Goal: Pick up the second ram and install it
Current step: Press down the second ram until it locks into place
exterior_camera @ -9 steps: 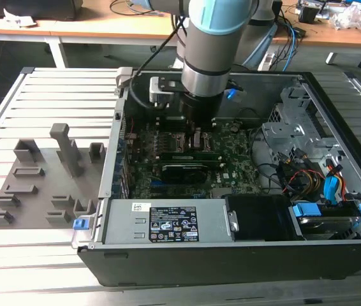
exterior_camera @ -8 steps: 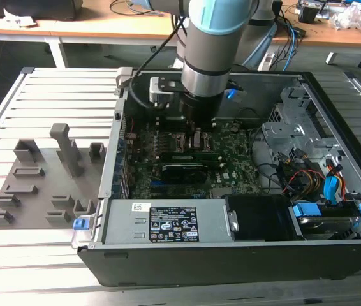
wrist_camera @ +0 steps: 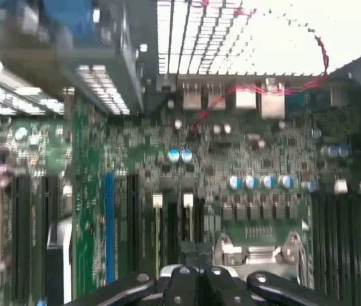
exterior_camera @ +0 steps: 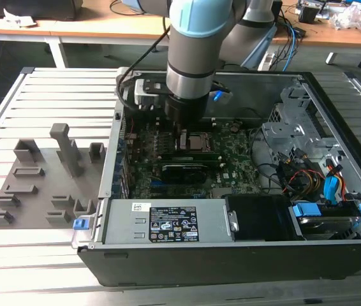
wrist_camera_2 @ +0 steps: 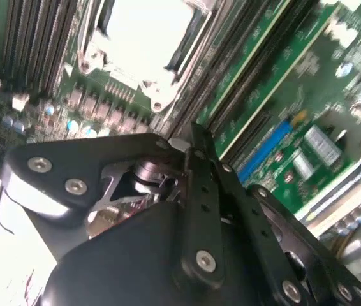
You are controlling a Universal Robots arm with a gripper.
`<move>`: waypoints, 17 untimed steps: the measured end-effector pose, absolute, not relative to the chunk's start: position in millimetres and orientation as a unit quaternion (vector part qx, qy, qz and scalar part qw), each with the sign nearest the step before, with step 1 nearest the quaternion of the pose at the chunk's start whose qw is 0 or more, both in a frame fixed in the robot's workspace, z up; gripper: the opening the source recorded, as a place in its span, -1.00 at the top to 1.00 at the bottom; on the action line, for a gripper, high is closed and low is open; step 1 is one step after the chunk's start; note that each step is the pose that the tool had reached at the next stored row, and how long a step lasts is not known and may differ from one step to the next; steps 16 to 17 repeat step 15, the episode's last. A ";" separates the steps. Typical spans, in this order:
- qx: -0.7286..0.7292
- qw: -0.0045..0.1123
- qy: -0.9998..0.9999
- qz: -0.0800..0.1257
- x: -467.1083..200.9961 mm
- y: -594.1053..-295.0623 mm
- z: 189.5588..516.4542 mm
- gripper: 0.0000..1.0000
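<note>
Reaching down from the far side into one open black computer case [exterior_camera: 199, 268], laid flat on one slatted metal table [exterior_camera: 40, 268]: a single grey-and-blue robot arm [exterior_camera: 196, 44], with its one black gripper [exterior_camera: 184, 135] low over the green motherboard [exterior_camera: 238, 162]. Hanging right above the one square metal CPU socket [exterior_camera: 196, 141], just at its left edge.

Seen in the first wrist view: two black fingers [wrist_camera: 211, 277], drawn together at the tips with hardly a gap. Nothing to be made out between them (too tight a seam to tell).

Standing on edge just near of the socket, in the exterior view: one long, thin green memory stick, the second ram [exterior_camera: 190, 155], running left to right in a slot. Close under the gripper; touching or apart, cannot tell.

Lying nearer still, parallel to that stick: one wide black-shrouded card [exterior_camera: 184, 172]. Filling the near left corner of the case: one silver power supply box [exterior_camera: 123, 223] carrying one white label.

Resting on the table left of the case, well apart from the gripper: one grey plastic fixture plate [exterior_camera: 34, 191] with upright posts, one of them taller than the rest.

Lined up on the board in the first wrist view: one row of four blue-topped capacitors [wrist_camera: 260, 182], plus two more beside it.
</note>
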State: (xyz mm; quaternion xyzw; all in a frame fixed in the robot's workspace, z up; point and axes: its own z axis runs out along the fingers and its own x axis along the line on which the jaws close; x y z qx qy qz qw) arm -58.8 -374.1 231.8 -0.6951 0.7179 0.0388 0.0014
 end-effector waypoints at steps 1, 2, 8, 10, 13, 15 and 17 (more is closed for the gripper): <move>-0.695 0.000 0.718 0.040 -54.1 -374.1 231.8 0.79; -0.695 -0.001 0.718 0.041 -48.8 -374.1 231.9 0.79; -0.695 -0.002 0.718 0.042 -40.0 -374.1 258.5 0.79; -0.695 -0.002 0.718 0.042 -40.0 -374.1 271.5 0.79; -0.695 -0.002 0.718 0.042 -40.0 -374.1 272.6 0.79; -0.695 -0.002 0.718 0.042 -40.0 -374.1 272.8 0.79; -0.695 -0.002 0.718 0.042 -40.0 -374.1 272.8 0.79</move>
